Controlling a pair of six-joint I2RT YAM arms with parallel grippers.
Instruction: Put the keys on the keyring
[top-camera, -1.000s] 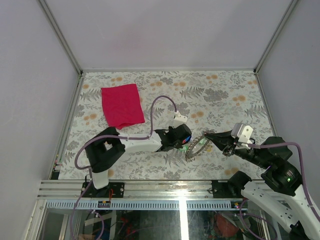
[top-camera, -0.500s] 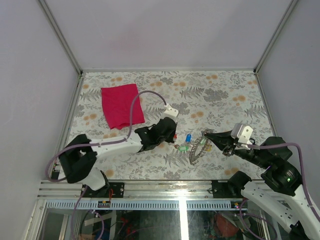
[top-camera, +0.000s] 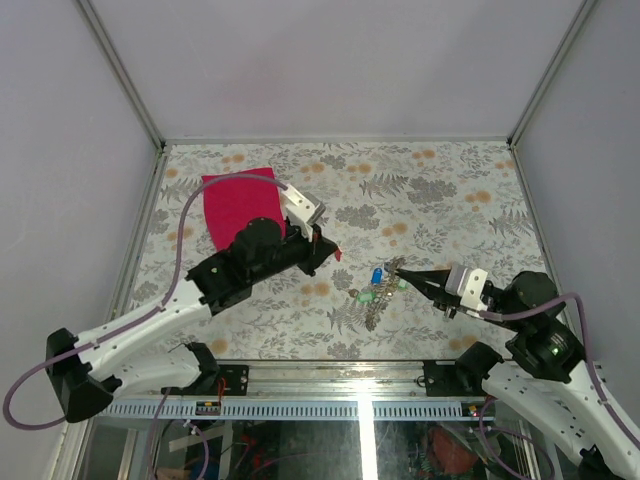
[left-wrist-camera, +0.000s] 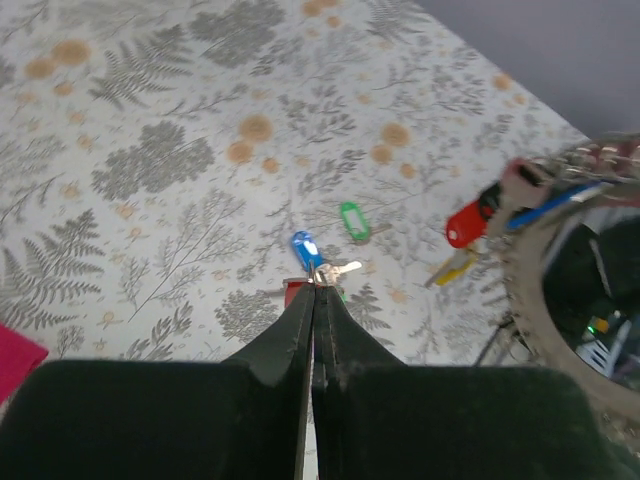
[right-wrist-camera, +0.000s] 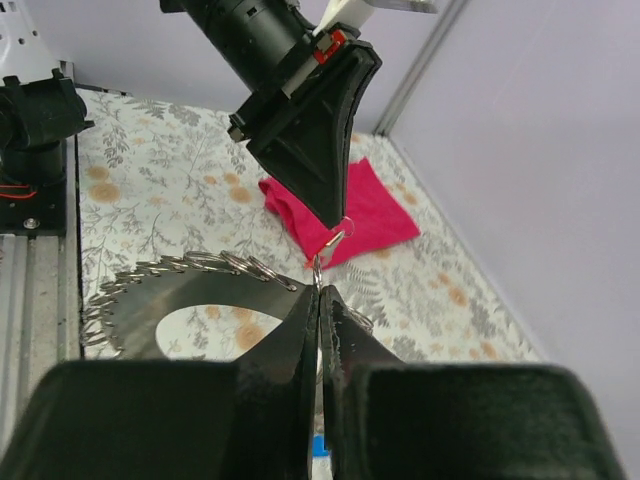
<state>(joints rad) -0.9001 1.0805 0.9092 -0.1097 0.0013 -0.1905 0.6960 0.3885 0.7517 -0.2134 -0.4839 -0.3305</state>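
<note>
My left gripper (top-camera: 328, 250) is shut on a key with a red tag (top-camera: 334, 254), held up left of the keyring. In the left wrist view the red tag (left-wrist-camera: 293, 290) and a small split ring peek out at the shut tips (left-wrist-camera: 318, 292). The right gripper (top-camera: 398, 268) is shut on the edge of the jagged grey keyring (top-camera: 377, 303), which hangs tilted above the table. Red (left-wrist-camera: 467, 222) and yellow (left-wrist-camera: 455, 268) keys hang from the keyring (left-wrist-camera: 540, 290). A blue-tagged key (top-camera: 378, 275) and a green-tagged one (top-camera: 366, 296) sit beside it. The right wrist view shows the keyring (right-wrist-camera: 180, 285) left of the shut tips (right-wrist-camera: 320, 290).
A magenta cloth square (top-camera: 243, 208) lies at the back left, behind the left arm. Metal frame rails (top-camera: 300, 375) run along the near edge, and grey walls enclose the flowered tabletop (top-camera: 450, 190).
The left arm has pulled back and up to the left, away from the keyring, uncovering the blue and green keys. The right gripper has shifted left with the keyring.
</note>
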